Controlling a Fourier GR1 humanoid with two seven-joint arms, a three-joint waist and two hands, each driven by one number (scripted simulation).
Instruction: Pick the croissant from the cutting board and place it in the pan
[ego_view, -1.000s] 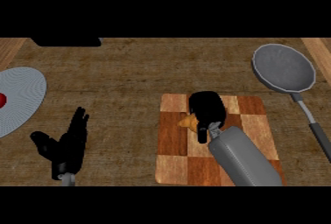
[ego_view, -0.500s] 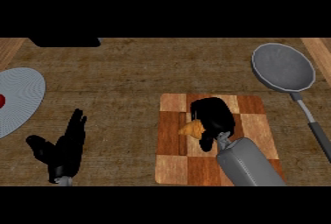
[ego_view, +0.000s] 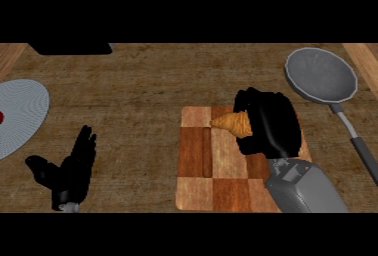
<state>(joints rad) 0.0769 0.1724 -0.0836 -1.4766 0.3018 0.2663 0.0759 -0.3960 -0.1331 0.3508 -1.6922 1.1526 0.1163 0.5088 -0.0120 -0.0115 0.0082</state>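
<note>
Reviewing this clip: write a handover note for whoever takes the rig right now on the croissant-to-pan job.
Right hand: over the cutting board, fingers curled round the croissant, which shows at the hand's left side.
Left hand: open, resting at the view's lower left, holding nothing.
Pan: at the upper right, nothing in it, handle running toward the lower right.
Done: croissant grasped. Whether it has lifted off the board cannot be told from this view.
Left: lift it, carry it to the pan, release it inside.
</note>
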